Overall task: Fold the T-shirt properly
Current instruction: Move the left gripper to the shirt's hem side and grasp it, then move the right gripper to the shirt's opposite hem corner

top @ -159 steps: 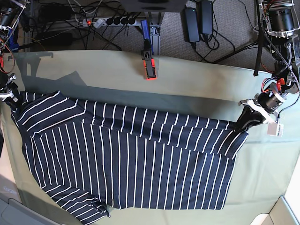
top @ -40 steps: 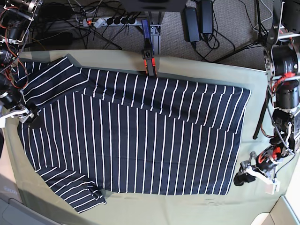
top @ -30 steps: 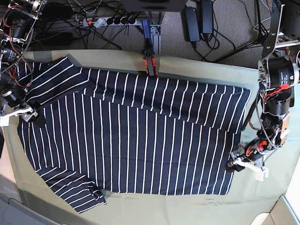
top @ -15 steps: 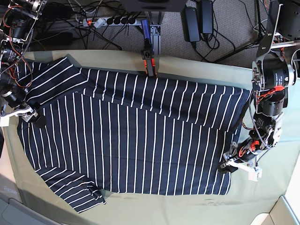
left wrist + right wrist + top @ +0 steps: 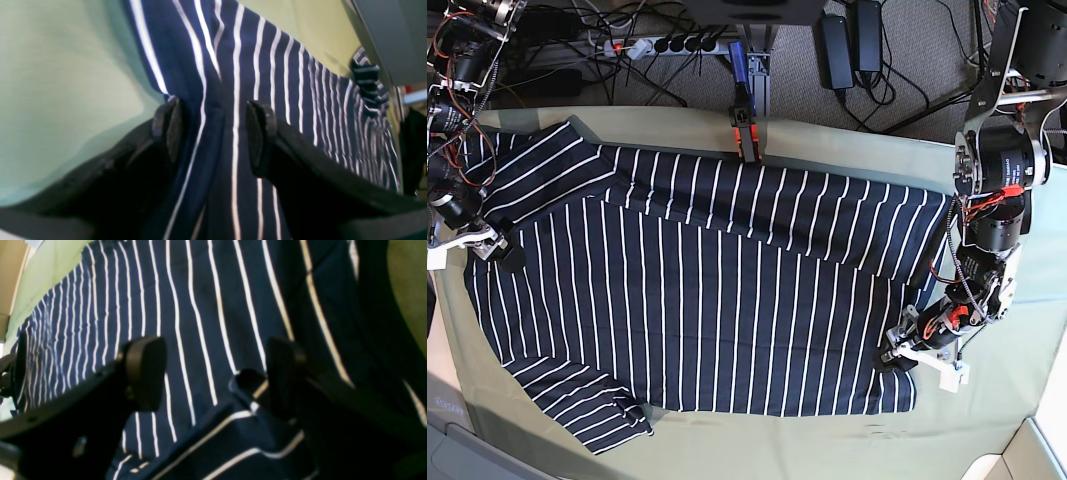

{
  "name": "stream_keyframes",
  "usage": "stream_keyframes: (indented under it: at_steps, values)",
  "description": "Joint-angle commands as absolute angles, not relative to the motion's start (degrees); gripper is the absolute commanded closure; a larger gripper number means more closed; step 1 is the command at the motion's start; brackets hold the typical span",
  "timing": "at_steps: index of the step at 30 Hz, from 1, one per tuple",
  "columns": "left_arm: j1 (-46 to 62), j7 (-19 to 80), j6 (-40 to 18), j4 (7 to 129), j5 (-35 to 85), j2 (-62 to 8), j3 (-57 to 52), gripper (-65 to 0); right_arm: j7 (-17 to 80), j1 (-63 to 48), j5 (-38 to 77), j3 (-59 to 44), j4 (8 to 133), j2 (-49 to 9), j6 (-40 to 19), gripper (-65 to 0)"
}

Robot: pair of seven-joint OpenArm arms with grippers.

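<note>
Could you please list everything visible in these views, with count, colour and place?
T-shirt: one, dark navy with thin white stripes, spread flat across the middle of the table.
Table cover: one, pale green, under the shirt.
Clamp: one, black and orange, at the table's far edge, its tip at the shirt's far edge.
Power strip: one, pale, on the floor behind the table.
Power adapters: two, black, on the floor behind the table.
Left gripper: one, black, open, low over the shirt's lower corner on the base view's right.
Right gripper: one, black, open, over the shirt's edge on the base view's left.
</note>
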State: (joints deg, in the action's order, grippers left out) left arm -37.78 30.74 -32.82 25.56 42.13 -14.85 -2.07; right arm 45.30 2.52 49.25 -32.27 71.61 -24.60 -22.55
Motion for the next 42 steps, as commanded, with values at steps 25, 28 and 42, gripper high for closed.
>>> stream_keyframes:
  at_steps: [25, 28, 42]
  values:
    - [-39.81, 25.87, -35.35, 28.86, 34.48, -14.92, -2.11, 0.0, 43.31, 3.49, 50.39, -32.62, 72.44, -25.85, -25.96, -44.5]
    - [-39.81, 25.91, -35.38, 28.86, 34.48, -14.92, -2.11, 0.0, 43.51, 4.36, 50.43, -32.64, 72.49, -25.85, -25.98, -44.5]
    - [-37.74, 26.83, -35.40, 28.86, 34.46, -14.94, -2.09, 0.0, 41.98, 16.40, 41.19, -32.58, 73.21, -26.04, -24.64, -44.5]
